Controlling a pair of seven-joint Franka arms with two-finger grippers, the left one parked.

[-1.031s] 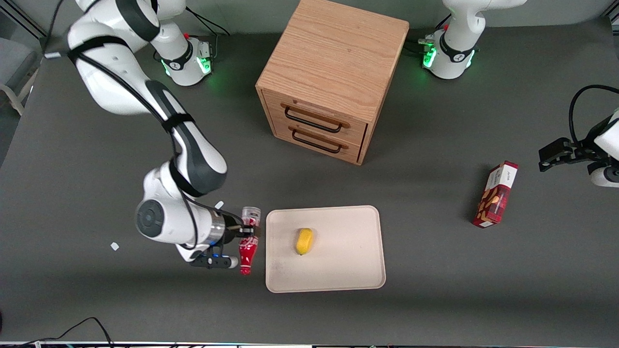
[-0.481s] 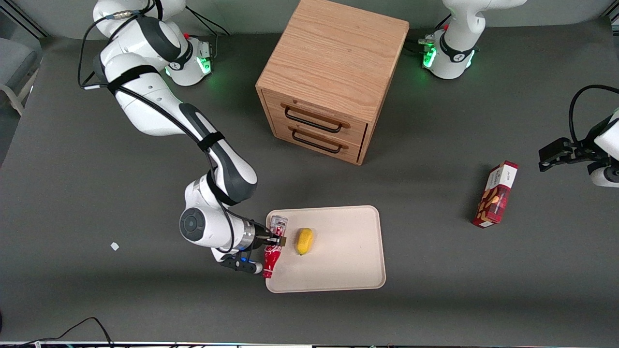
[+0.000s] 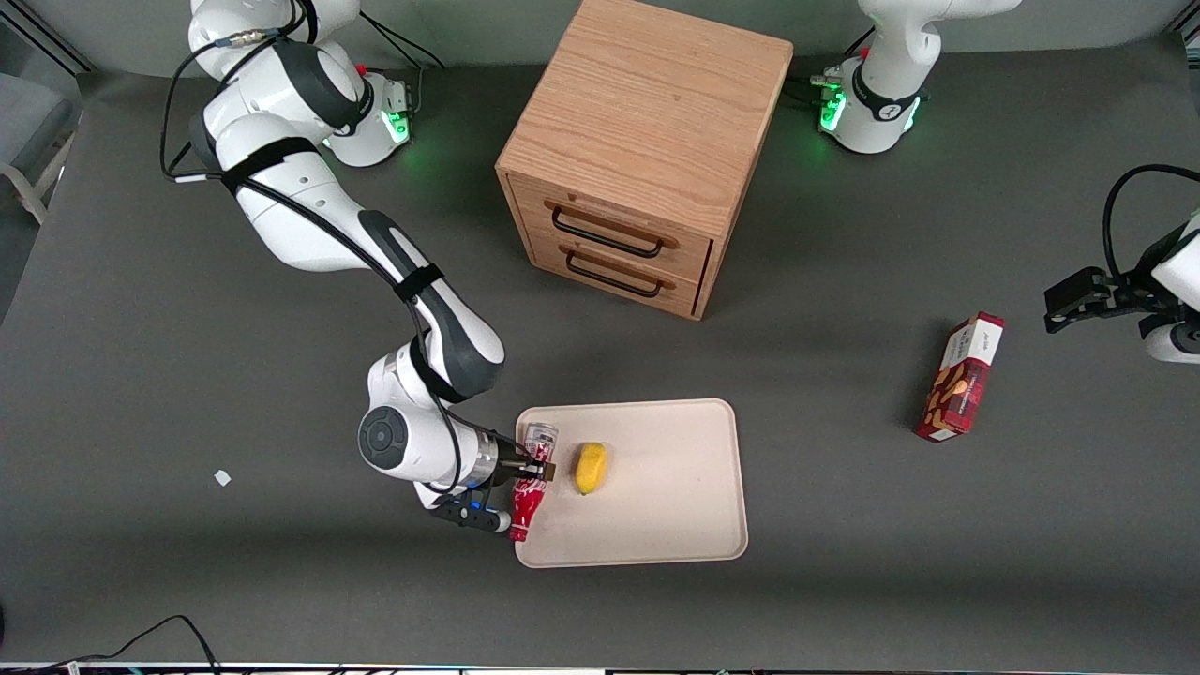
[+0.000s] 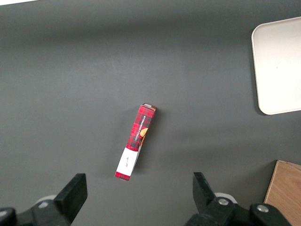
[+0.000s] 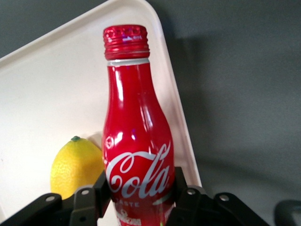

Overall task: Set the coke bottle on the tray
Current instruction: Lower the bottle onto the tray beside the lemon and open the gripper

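My right gripper [image 3: 535,469] is shut on the coke bottle [image 3: 528,490], a slim red bottle with white script and a red cap. It holds the bottle lying over the edge of the beige tray [image 3: 675,506] that faces the working arm, cap toward the front camera, silvery base away from it. In the right wrist view the bottle [image 5: 136,141] fills the space between the gripper's [image 5: 138,195] two black fingers, with the tray [image 5: 42,94] under it.
A yellow lemon [image 3: 590,468] lies on the tray just beside the bottle, also in the right wrist view [image 5: 75,165]. A wooden two-drawer cabinet [image 3: 637,155] stands farther from the front camera. A red snack box [image 3: 961,377] lies toward the parked arm's end.
The gripper has carried the bottle sideways from the bare table beside the tray to over the tray's edge. Over the last half second it has hardly moved.
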